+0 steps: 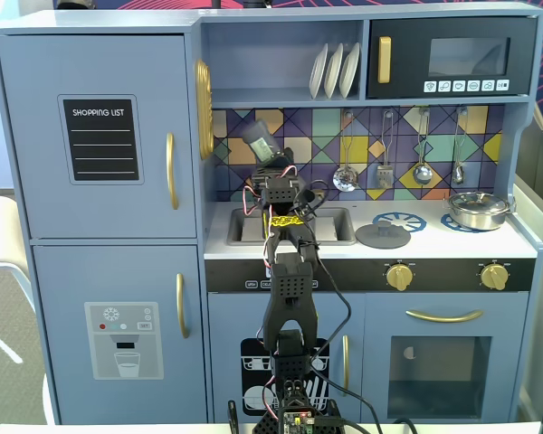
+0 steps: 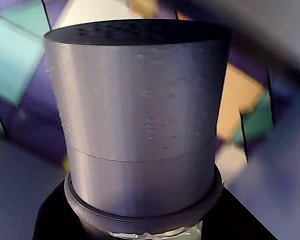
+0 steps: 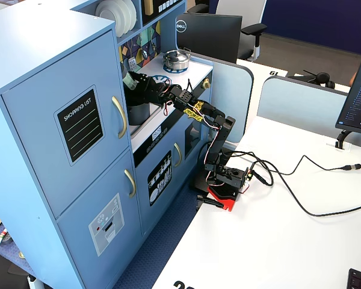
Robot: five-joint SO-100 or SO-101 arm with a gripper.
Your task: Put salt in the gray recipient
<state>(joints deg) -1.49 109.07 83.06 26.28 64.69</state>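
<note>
Still Aloft: Salt Held Over the Toy Kitchen Sink

Up by the tiled backsplash, the gripper (image 1: 270, 163) clamps the salt shaker (image 1: 259, 143), which is tilted above the sink (image 1: 330, 226). The gray pot (image 3: 138, 112) sits on the right-hand burner, seen from the side camera. Good practice now: centre the shaker's holed top (image 2: 135, 31) over the pot before tipping further.
</note>
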